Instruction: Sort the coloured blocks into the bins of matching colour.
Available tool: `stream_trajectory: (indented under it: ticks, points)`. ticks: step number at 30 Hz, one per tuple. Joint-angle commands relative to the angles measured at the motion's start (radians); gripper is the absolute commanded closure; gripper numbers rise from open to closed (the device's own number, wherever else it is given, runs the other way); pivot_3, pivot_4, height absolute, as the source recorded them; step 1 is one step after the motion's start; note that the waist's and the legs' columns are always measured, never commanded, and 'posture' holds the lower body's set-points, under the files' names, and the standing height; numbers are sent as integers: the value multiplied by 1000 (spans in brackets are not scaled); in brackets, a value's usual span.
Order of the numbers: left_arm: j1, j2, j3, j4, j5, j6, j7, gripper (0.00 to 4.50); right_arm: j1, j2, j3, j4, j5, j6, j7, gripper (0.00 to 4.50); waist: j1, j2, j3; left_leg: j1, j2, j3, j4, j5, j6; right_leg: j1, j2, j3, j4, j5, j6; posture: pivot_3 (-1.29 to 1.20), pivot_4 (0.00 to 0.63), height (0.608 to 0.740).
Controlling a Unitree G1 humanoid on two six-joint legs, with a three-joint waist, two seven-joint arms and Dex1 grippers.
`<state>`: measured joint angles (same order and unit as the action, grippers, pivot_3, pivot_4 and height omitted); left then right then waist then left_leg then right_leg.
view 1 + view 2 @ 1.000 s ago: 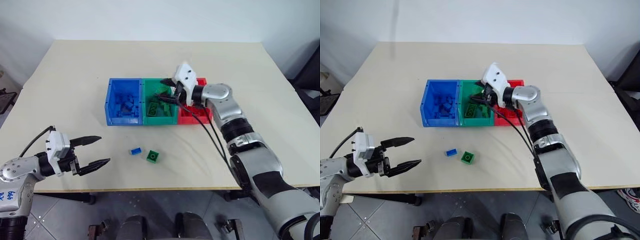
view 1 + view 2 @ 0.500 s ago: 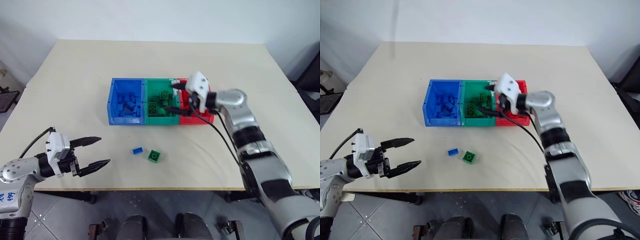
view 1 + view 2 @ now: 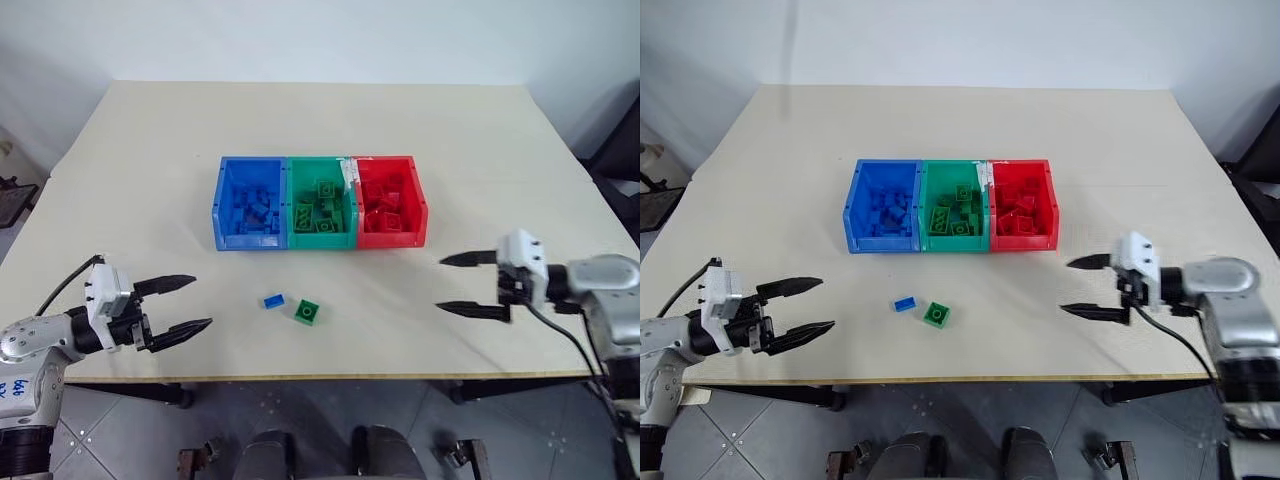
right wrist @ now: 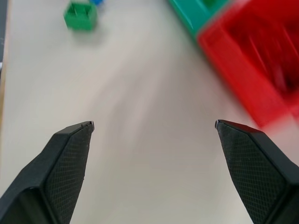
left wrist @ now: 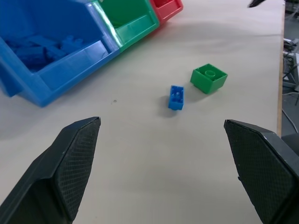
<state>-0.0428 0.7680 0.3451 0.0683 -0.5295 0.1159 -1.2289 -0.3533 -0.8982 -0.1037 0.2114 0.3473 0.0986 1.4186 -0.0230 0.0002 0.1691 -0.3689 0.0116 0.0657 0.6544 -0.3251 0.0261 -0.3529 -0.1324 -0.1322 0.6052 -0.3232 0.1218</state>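
With both my left fingers and right fingers spread wide and empty, the blue brick and green brick lie just beside each other before the bins; grabbing one could knock the other.

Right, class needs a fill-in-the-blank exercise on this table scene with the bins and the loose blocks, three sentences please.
1. The middle of the three bins is coloured ____.
2. Two loose blocks lie on the table: a blue block and a ____ one.
3. Both the left gripper and the right gripper have their fingers ____, holding nothing.

Missing words: green; green; open
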Motion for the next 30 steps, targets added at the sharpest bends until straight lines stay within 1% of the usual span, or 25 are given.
stream_trajectory:
  ticks: [1,4,10,15,22,25,27,30]
  points:
    - [3,23,30,11,-9,-19,-18,0,76,-80,-106,-22,36,3,20,151,3,0,0,0,0,0,0,0,0,1,0,0,-1,0,0,0,150,740]
    - [-1,26,30,23,-7,-23,-24,0,98,-90,-117,-46,50,12,9,151,2,0,0,1,1,0,0,0,0,2,-1,0,-2,0,0,0,150,740]
    - [-9,24,29,20,-7,-19,-23,0,78,-66,-92,-88,51,28,-23,151,-1,0,0,1,2,0,0,0,0,2,-1,0,-4,0,0,0,150,740]
    - [11,19,29,-41,-21,-2,-12,0,55,-32,-55,-151,60,59,-55,151,0,0,0,1,1,0,0,0,0,2,-1,1,-4,0,0,0,150,740]
    - [19,21,15,-134,-26,20,-3,0,53,1,-18,-224,67,90,-74,151,20,0,0,0,1,-1,1,0,0,3,-1,3,-5,0,0,0,150,740]
    - [-23,-20,-87,-306,-28,106,81,0,48,13,-15,-232,80,93,-66,151,26,1,1,0,1,-2,2,-1,1,6,-2,4,-8,0,0,0,150,740]
    - [-50,-47,-141,-378,-15,147,142,0,50,14,-23,-232,93,87,-54,151,33,1,1,0,0,-5,3,-1,2,10,-2,3,-12,0,0,0,150,740]
    - [-90,-108,-229,-494,-9,218,248,0,56,-5,-43,-227,111,76,-24,151,36,1,1,0,0,-5,4,-2,2,11,-1,3,-13,0,0,0,150,740]
